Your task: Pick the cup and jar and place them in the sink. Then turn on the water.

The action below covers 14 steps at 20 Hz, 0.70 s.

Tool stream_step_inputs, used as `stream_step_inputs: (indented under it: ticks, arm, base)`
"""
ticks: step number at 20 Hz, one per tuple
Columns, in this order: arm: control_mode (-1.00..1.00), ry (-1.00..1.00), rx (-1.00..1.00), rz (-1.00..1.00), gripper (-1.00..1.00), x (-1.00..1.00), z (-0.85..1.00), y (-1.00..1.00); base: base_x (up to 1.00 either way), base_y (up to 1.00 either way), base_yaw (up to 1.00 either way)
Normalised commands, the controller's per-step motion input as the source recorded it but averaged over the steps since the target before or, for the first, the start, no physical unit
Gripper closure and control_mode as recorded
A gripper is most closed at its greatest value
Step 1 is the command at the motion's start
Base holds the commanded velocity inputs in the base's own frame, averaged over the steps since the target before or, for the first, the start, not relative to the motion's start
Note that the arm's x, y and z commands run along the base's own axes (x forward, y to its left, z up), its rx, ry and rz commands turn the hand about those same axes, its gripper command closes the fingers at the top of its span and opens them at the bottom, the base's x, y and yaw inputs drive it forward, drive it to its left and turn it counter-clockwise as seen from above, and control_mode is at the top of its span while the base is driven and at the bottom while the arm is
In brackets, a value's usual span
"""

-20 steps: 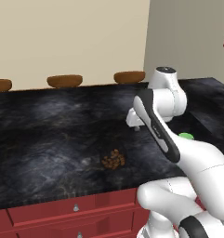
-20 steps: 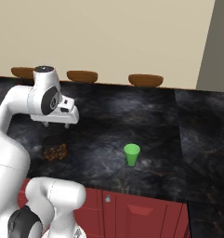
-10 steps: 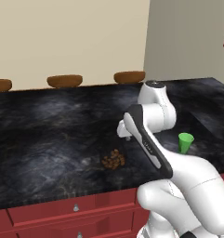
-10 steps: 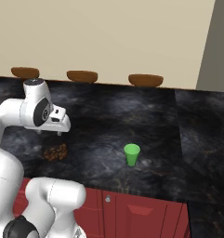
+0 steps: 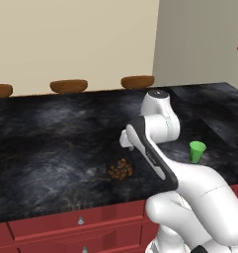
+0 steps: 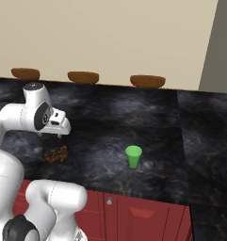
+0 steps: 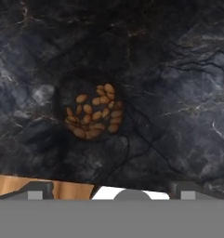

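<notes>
2 task items sit on the dark marble counter [image 5: 51, 138]: jar [image 7: 91, 114] upright, mouth up, axis vertical, near the front edge; cup [image 5: 197, 151] upright, wide end up, well right of jar. Arm bent over, gripper [image 6: 61, 132] above jar, pointing down, jaws spread wide, holding nothing.

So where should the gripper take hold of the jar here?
Judging from the hand view, across the round rim or upper wall of the jar, coming straight down. It stands upright on the black counter with free space all round, so the open gripper above it could straddle it.
</notes>
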Motion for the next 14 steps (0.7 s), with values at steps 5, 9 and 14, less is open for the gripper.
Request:
stream_step_inputs:
  ticks: [5, 9, 14]
  arm:
    - [-1.00, -0.01, 0.00, -0.01, -1.00, 0.13, -0.21, 0.00]
    - [-1.00, -0.01, 0.00, -0.01, -1.00, 0.22, -0.21, 0.00]
    - [-1.00, 0.00, 0.00, 0.00, -1.00, 0.29, -0.18, 0.01]
  base:
    - [0.00, 0.00, 0.00]
    - [0.00, 0.00, 0.00]
    - [0.00, 0.00, 0.00]
